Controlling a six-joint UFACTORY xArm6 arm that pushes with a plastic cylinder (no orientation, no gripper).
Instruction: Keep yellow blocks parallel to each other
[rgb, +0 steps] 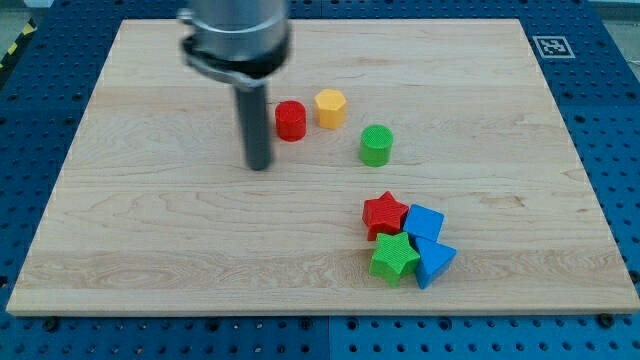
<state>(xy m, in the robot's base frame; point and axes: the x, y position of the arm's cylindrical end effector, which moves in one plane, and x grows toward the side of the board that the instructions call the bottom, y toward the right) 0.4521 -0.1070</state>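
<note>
One yellow hexagonal block (330, 107) stands in the upper middle of the wooden board (150, 230). No second yellow block shows. A red cylinder (291, 120) sits just to its left, a small gap between them. My tip (259, 165) is down on the board, left of and slightly below the red cylinder, and about seventy pixels left of the yellow block. It touches neither block. The rod and arm head (236, 40) hide part of the board above the tip.
A green cylinder (376, 145) stands right of and below the yellow block. At lower right a cluster sits packed together: a red star (385, 214), a green star (395, 258), a blue block (425, 222) and a blue triangular block (434, 262).
</note>
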